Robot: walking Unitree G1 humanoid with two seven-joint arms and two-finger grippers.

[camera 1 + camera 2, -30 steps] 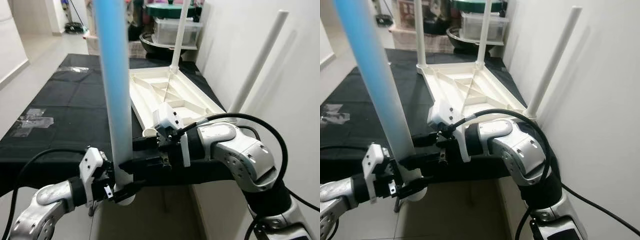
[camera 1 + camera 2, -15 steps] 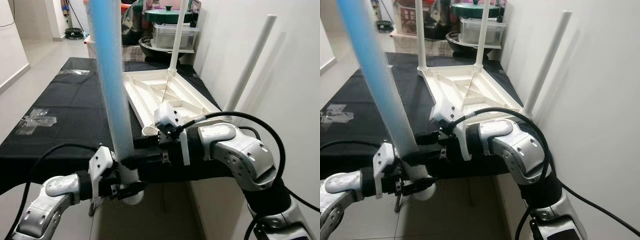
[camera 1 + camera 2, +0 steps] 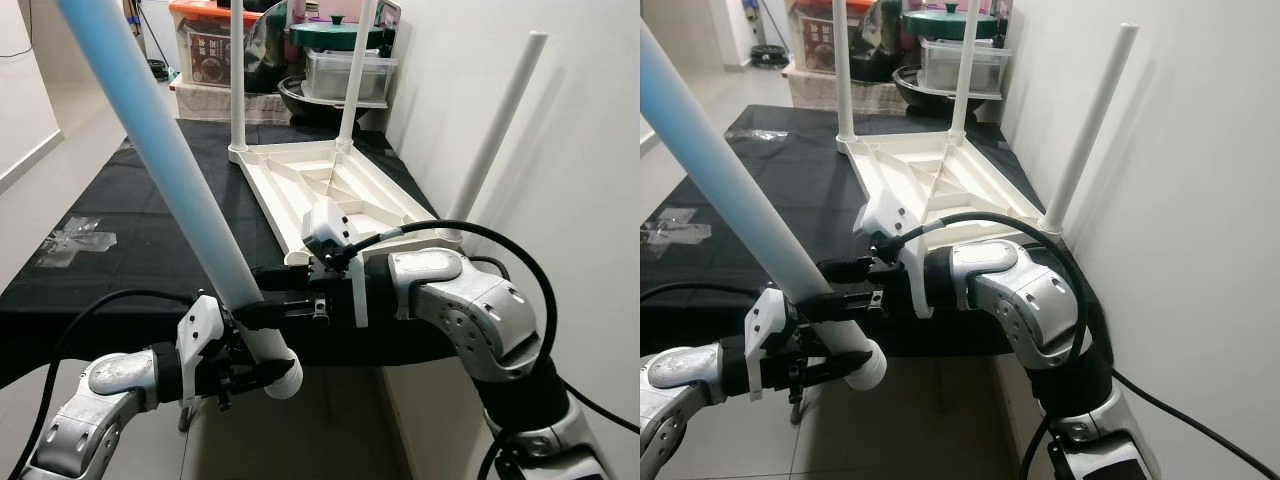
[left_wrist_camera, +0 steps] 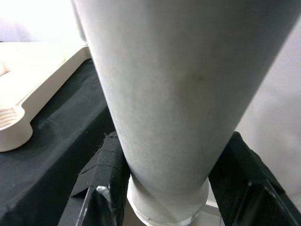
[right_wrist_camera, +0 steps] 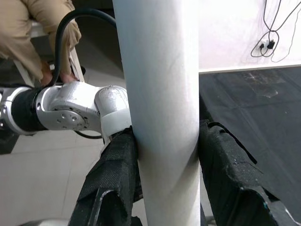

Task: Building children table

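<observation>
Both claws, left claw (image 3: 245,355) and right claw (image 3: 268,305), pinch one loose table leg (image 3: 170,170). Three legs (image 3: 497,125) stand on the upturned tabletop (image 3: 330,190) on the black surface (image 3: 150,220).

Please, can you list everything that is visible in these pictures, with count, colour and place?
table leg: 1, light blue-white, tilted, held low at the near table edge by both grippers
tabletop: 1, white, upside down on the black cloth
fitted legs: 3, white, standing up from the tabletop's corners
black cloth: 1, black, covering the work table
storage boxes and pots: several, mixed colours, beyond the table's far end
wall: 1, white, on the robot's right
left gripper: 1, black fingers shut on the table leg
right gripper: 1, black fingers shut on the table leg, just above the left
</observation>
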